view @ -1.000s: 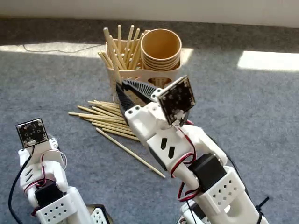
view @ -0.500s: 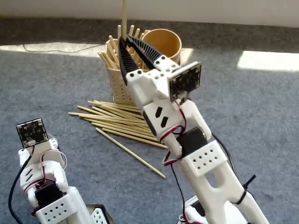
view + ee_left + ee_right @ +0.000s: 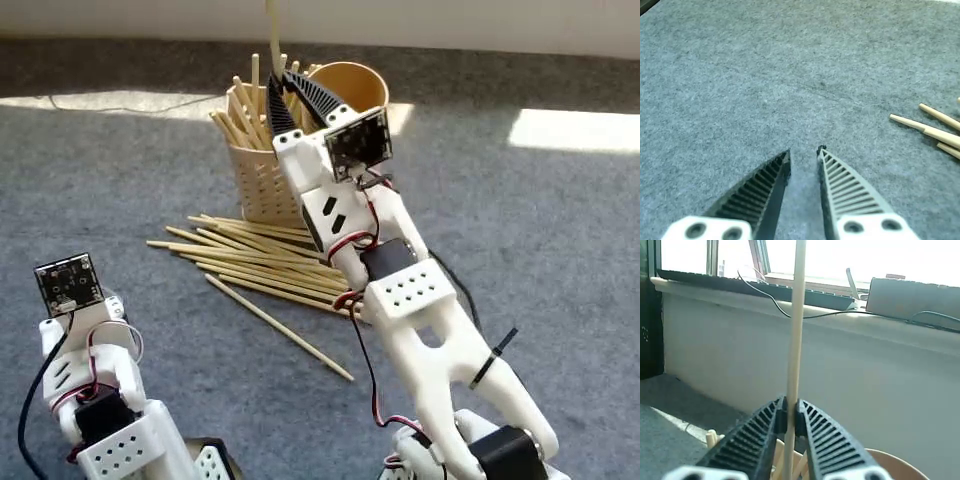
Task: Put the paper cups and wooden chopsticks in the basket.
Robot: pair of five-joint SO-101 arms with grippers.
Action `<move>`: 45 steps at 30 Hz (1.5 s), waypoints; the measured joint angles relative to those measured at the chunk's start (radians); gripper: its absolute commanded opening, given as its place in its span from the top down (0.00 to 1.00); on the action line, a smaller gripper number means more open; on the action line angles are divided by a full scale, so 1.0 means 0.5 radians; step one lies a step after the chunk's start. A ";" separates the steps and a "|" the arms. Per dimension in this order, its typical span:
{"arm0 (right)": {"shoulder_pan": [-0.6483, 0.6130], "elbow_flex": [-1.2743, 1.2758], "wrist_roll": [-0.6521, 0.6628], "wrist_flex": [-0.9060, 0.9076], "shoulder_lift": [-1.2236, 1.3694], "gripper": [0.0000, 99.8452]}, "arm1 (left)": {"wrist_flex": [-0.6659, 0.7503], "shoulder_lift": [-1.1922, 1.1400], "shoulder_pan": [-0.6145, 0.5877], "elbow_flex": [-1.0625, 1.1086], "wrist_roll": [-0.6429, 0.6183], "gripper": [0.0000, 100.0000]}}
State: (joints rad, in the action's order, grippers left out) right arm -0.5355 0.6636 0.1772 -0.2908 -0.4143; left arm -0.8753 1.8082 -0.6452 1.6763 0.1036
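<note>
We see our right hand (image 3: 790, 412) closed on one upright chopstick (image 3: 799, 315) just above the basket (image 3: 262, 185), with the paper cups (image 3: 365, 85) already inside beside it, while our left hand (image 3: 803, 152) hangs slightly open, with loose chopsticks (image 3: 245, 262) lying near it.

Daylight comes in from the far side of the room. In the high view, two sun patches (image 3: 572, 130) lie nearly white along the far edge of the grey carpet (image 3: 560, 250). The rest of it is softly and evenly lit, with only faint shadows. In the right wrist view the window (image 3: 890, 255) is blown out to white glare, the wall (image 3: 880, 390) beneath it sits in shade, and the chopstick (image 3: 799, 315) is backlit. The left wrist view is flat and evenly lit.
</note>
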 measured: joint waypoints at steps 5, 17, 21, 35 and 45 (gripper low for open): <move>0.000 0.000 0.009 0.000 0.006 0.98 | 0.000 0.000 0.000 0.000 0.000 0.91; 0.000 0.000 0.015 0.003 -0.003 0.88 | 0.000 0.000 0.000 0.000 0.000 0.91; -0.012 0.000 0.015 0.239 -0.163 0.88 | 0.000 0.000 0.000 0.000 0.000 0.91; -0.319 0.000 0.015 1.436 -0.506 0.99 | 0.000 0.000 0.000 0.000 0.000 0.91; -0.559 0.101 0.015 1.712 -0.457 0.99 | 0.000 0.000 0.000 0.000 0.000 0.91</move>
State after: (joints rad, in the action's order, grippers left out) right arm -0.8147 0.7142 0.1849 0.5654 -0.6429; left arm -0.8753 1.8082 -0.6452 1.6763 0.1036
